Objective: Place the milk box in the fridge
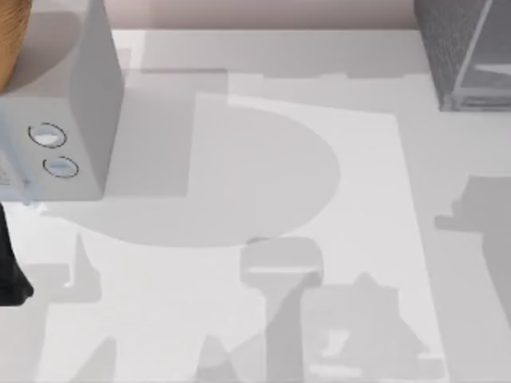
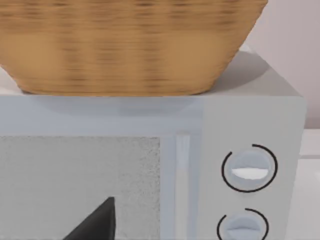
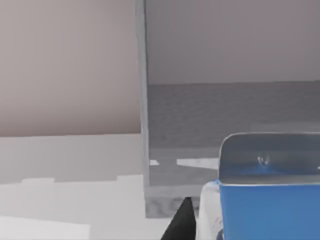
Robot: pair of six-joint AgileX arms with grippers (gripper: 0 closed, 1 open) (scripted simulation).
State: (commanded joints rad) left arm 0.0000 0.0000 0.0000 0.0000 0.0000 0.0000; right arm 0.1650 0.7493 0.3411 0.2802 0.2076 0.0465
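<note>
The milk box (image 3: 270, 210), blue with a pale top flap, sits very close to the right wrist camera. My right gripper (image 3: 255, 232) is shut on it, with one dark finger (image 3: 181, 220) showing beside it. Just beyond stands the fridge (image 3: 225, 115), its light frame edge upright and its grey inside open toward the carton. From above, the fridge (image 1: 463, 48) is the dark-grey speckled cabinet with a glassy panel at the table's far right corner. My left arm (image 1: 12, 267) is parked at the left edge, one dark fingertip (image 2: 97, 225) facing the pale grey box.
A pale grey box with two round dials (image 1: 60, 104) stands at the far left, with a woven basket (image 2: 125, 45) on top of it. The white table (image 1: 263, 199) stretches between it and the fridge, crossed by shadows.
</note>
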